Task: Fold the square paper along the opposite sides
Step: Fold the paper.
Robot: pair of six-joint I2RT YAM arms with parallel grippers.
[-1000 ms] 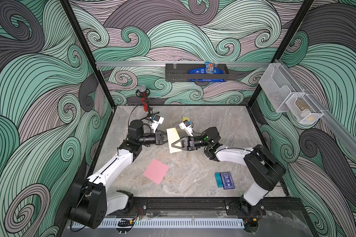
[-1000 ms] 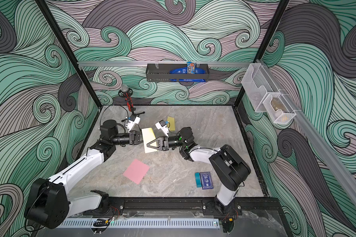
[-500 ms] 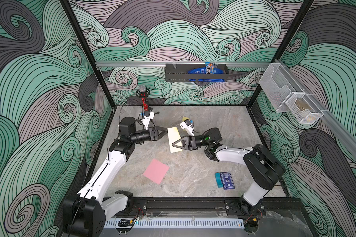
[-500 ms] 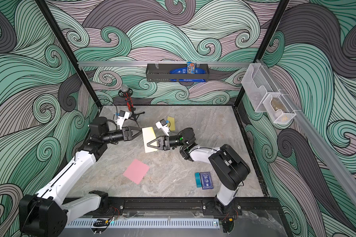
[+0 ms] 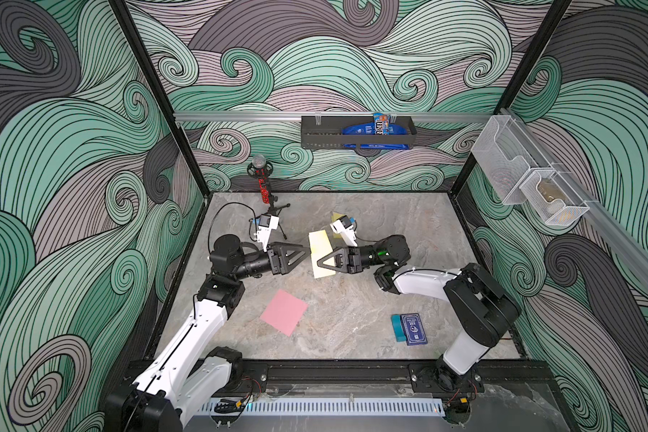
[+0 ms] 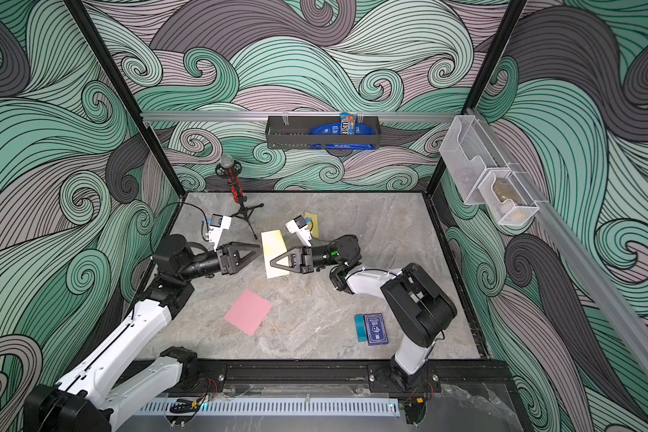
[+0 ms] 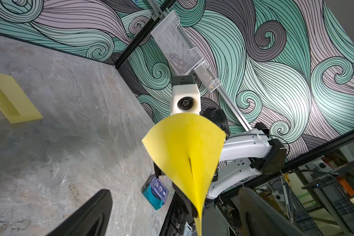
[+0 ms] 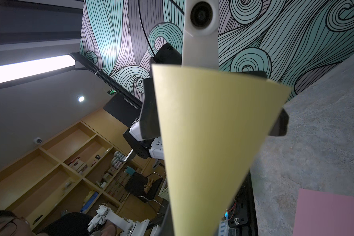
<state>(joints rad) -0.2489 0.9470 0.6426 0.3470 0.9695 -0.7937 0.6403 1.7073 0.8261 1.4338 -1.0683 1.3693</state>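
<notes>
Paper, yellow, hangs pinched in your right gripper; your left gripper stands spread wide just beside it.

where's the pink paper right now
In both top views the pink paper lies on the table, front left, beside the left arm, nearer the front than the yellow paper.

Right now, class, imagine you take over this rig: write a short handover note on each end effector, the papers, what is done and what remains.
Left end effector: open, empty, beside the yellow paper.
Right end effector: shut on that paper, holding it up, folded double but seemingly uncreased.
Pink paper: flat on the table, untouched.
Done: opposite sides brought together.
Left: probably lay it down and press the crease.
</notes>
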